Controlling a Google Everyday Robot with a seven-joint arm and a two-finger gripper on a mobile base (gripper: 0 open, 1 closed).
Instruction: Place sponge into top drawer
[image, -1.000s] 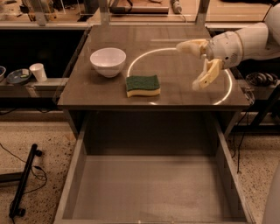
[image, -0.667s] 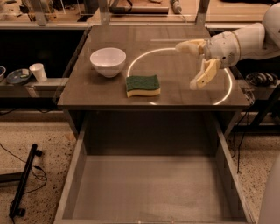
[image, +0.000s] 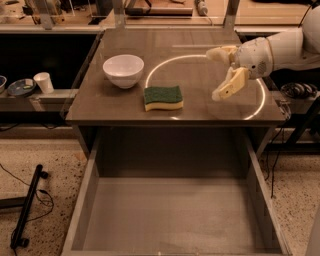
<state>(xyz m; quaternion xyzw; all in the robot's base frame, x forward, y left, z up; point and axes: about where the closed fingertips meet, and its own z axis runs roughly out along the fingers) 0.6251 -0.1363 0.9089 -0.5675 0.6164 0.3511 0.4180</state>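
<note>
The sponge (image: 163, 97), dark green on top with pale yellow foam below, lies flat near the front middle of the table top (image: 195, 75). The top drawer (image: 170, 215) is pulled out below the table's front edge, and I see nothing inside it. My gripper (image: 217, 74) hovers over the right part of the table, to the right of the sponge and apart from it. Its two pale fingers (image: 230, 85) are spread open and hold nothing.
A white bowl (image: 123, 70) stands on the table left of the sponge. A side shelf at the left holds a white cup (image: 44, 82) and a small dish (image: 18, 87). A black bar (image: 29, 205) lies on the floor at the left. Cables hang at the right.
The gripper has shifted slightly left and down toward the sponge. The sponge, bowl and drawer have not moved.
</note>
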